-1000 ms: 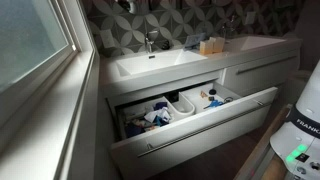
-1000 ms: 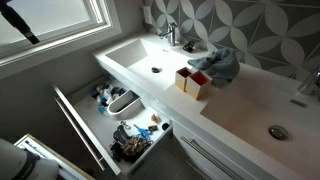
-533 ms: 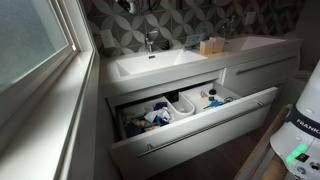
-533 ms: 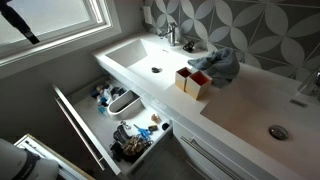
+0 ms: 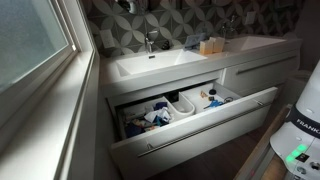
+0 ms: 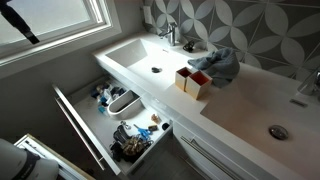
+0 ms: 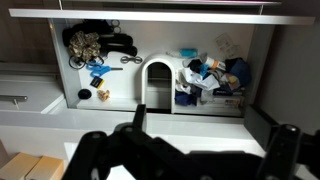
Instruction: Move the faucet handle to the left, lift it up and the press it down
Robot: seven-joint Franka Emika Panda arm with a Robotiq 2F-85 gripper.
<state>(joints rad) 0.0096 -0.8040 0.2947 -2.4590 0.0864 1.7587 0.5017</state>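
Observation:
The faucet handle [image 5: 152, 33] is a short chrome lever on top of a small silver faucet [image 5: 151, 42] at the back of the white basin [image 5: 150, 66]. It also shows in an exterior view [image 6: 170, 29] behind the basin [image 6: 140, 55]. In the wrist view my gripper [image 7: 200, 126] is open and empty, its dark fingers spread wide over the white counter edge, facing the open drawer [image 7: 150, 60]. The faucet is out of the wrist view. I can make out a dark tip of the gripper in one of the exterior views, over the window.
The open white drawer [image 5: 200, 125] below the basin holds clutter and sticks out in front. Two small boxes [image 6: 194, 82] and a crumpled blue-grey cloth [image 6: 220, 62] lie on the counter. A second basin drain [image 6: 279, 131] is further along. A window [image 5: 30, 45] borders the vanity.

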